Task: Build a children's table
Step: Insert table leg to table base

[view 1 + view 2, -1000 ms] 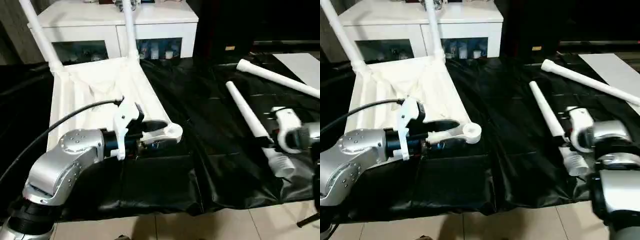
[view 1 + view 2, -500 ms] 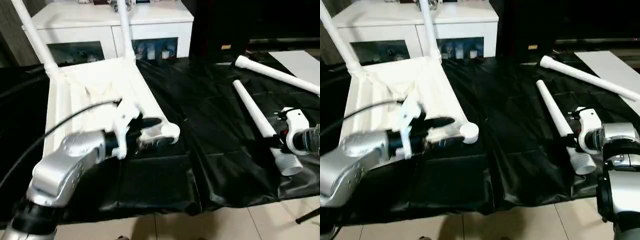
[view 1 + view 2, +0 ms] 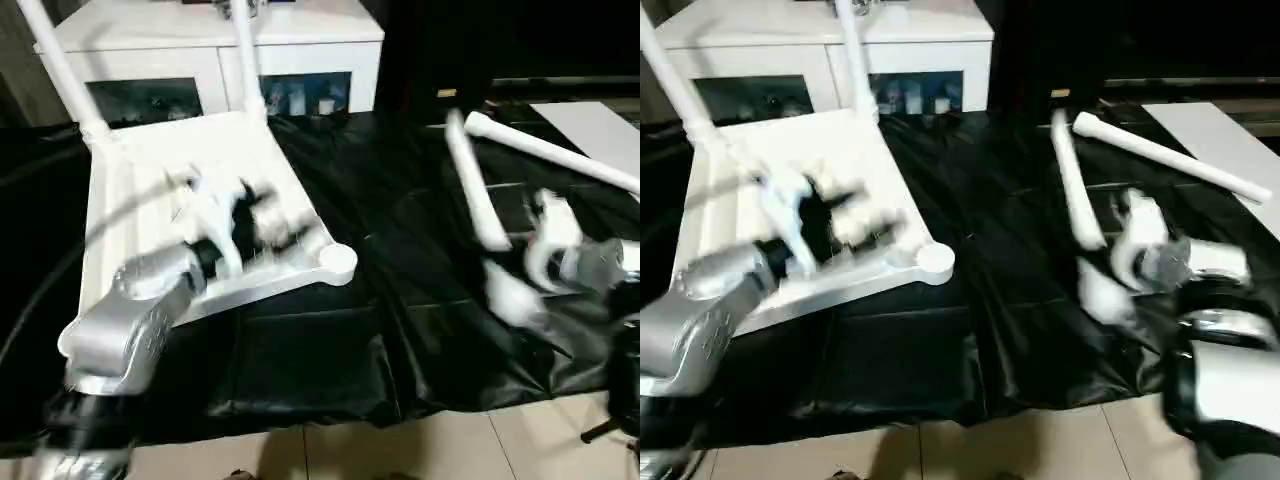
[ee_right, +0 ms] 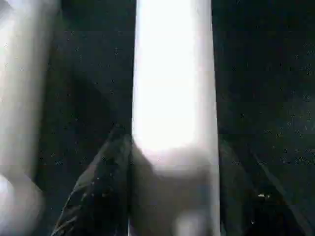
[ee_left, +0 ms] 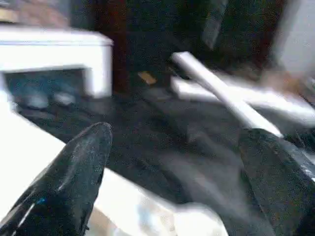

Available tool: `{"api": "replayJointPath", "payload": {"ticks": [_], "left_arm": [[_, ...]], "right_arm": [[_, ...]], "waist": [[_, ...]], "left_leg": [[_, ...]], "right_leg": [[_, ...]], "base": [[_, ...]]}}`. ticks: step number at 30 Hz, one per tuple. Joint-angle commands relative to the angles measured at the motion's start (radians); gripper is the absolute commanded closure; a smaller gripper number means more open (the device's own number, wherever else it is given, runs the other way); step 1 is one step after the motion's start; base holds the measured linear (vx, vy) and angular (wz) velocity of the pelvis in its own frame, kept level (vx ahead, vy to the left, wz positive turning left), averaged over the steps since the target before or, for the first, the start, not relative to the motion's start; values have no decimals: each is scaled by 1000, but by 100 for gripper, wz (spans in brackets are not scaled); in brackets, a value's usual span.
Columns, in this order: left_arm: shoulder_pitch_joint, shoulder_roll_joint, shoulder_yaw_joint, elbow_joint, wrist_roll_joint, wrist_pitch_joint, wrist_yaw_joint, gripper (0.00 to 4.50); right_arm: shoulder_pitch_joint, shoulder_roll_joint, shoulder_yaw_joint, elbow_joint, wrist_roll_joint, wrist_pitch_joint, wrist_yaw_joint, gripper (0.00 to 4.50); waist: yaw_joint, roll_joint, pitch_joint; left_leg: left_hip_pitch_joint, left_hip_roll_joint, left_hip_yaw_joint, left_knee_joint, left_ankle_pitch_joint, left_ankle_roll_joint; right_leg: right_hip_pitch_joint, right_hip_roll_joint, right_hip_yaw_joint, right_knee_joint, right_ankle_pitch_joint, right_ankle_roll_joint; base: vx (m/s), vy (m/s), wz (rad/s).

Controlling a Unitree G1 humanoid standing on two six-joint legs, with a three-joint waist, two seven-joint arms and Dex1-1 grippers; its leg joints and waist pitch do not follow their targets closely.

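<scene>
The right gripper [image 4: 170, 196] is seen with its two black fingers [image 4: 106, 182] pinching a white table leg [image 4: 172, 83] between them, one on each side of the shaft. In the head views this leg [image 3: 475, 195] is carried at the right of the scene, angled up off the black sheet [image 3: 400, 260], with its narrow end toward the far side. A second loose table leg [image 3: 550, 155] lies on the sheet just beyond it, at the far right.

The left gripper [image 5: 177, 182] is shown with its fingers [image 5: 74, 172] spread wide and nothing between them. It is held over the near part of the upturned tabletop [image 3: 130, 190], which lies at the left on the sheet with its ribbed underside up. Two fitted legs [image 3: 245, 55] stand up from its far corners. An empty round socket [image 3: 337, 259] is seen at the near right corner. A white cabinet with glass doors [image 3: 300, 60] stands behind.
</scene>
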Motion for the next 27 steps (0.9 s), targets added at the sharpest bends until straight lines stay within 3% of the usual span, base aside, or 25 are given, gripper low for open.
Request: {"api": "replayJointPath", "payload": {"ticks": [1, 3, 4, 5, 7, 11, 12, 13, 14, 15, 16, 17, 18, 20, 22, 24, 27], "left_arm": [[-28, -26, 31, 6, -50, 23, 59, 0], [-60, -65, 52, 14, -116, 56, 64, 0], [-85, -91, 62, 23, -168, 89, 56, 0], [-85, -91, 62, 23, -168, 89, 56, 0], [-139, -133, 70, 42, -262, 163, 23, 0], [-196, -163, 74, 70, -281, 182, 19, 0], [-205, -160, 64, 72, -285, 191, 10, 0], [-211, -160, 60, 69, -304, 202, 0, 0], [-212, -161, 61, 68, -308, 204, -1, 0], [-213, -163, 63, 67, -316, 208, -3, 0], [-216, -164, 67, 62, -330, 218, -1, 0], [-218, -165, 71, 54, -347, 230, 0, 0], [-218, -165, 71, 54, -348, 230, 0, 0], [-221, -162, 65, 45, -354, 247, -2, 0], [-222, -169, 65, 48, -361, 255, -2, 0], [-225, -179, 58, 57, -369, 263, -7, 0], [-226, -179, 43, 64, -361, 262, -15, 0]], "right_arm": [[-27, 20, -37, -97, 69, -11, 33, 266], [4, 59, -9, -229, 131, 86, 162, 266], [44, 87, 20, -349, 193, 161, 251, 266], [44, 87, 20, -349, 193, 161, 251, 267], [128, 122, 97, -568, 307, 260, 380, 267], [176, 141, 135, -670, 387, 297, 400, 267], [190, 143, 151, -698, 396, 305, 409, 267], [198, 147, 158, -719, 393, 314, 415, 267], [199, 148, 158, -723, 392, 316, 416, 267], [200, 150, 158, -728, 390, 321, 417, 267], [205, 153, 155, -744, 386, 332, 415, 267], [213, 155, 156, -762, 389, 342, 411, 267], [213, 155, 156, -763, 390, 342, 411, 267], [224, 152, 168, -791, 404, 353, 404, 267], [229, 149, 181, -800, 408, 352, 400, 267], [240, 143, 211, -819, 396, 344, 397, 267], [244, 142, 229, -829, 383, 338, 401, 267]], "waist": [[11, -29, -88], [16, -29, -89], [26, -31, -89], [31, -29, -92], [44, -23, -92], [58, -32, -87], [60, -30, -83], [63, -20, -80], [61, -25, -78], [61, -25, -78], [61, -18, -79], [60, -23, -79], [61, -24, -79], [61, -14, -80], [58, -18, -81], [57, -9, -82], [52, -14, -83]], "left_leg": [[13, 0, 10, -56, -163, 49], [13, 0, 11, -55, -148, 61], [12, -3, 14, -53, -106, 83], [13, 1, 11, -54, -91, 92], [19, 5, 11, -53, -84, 98], [23, 8, 12, -60, -134, 66], [26, 7, 11, -63, -163, 46], [28, 7, 9, -66, -193, 22], [26, 6, 7, -71, -211, 3], [26, 6, 7, -71, -211, 3], [24, 5, 4, -72, -219, -16], [24, 3, 5, -72, -220, -21], [24, 3, 5, -73, -216, -22], [21, 2, 2, -73, -211, -26], [20, 2, 2, -73, -214, -28], [19, 1, 0, -73, -207, -33], [17, 0, -1, -73, -207, -31]], "right_leg": [[53, -26, 8, -69, -169, -229], [54, -25, 9, -66, -140, -237], [60, -19, 11, -61, -72, -244], [61, -24, 11, -57, -43, -250], [60, -21, 10, -56, -4, -260], [53, -29, 10, -67, -97, -260], [50, -31, 11, -73, -156, -242], [47, -32, 12, -77, -208, -216], [49, -32, 12, -82, -248, -192], [49, -32, 12, -82, -248, -192], [49, -34, 12, -83, -271, -170], [48, -33, 13, -86, -274, -161], [50, -33, 13, -85, -271, -157], [50, -33, 12, -84, -263, -150], [50, -31, 12, -86, -254, -150], [52, -31, 11, -83, -240, -154], [54, -29, 10, -84, -225, -156]], "base": [[0, 0, 0], [0, 0, 0], [0, 0, 0], [0, 0, 0], [0, 0, 0], [0, 0, 0], [0, 0, 0], [0, 0, 0], [0, 0, 0], [0, 0, 0], [0, 0, 0], [0, 0, 0], [0, 0, 0], [0, 0, 0], [0, 0, 0], [0, 0, 0], [0, 0, 0]]}}
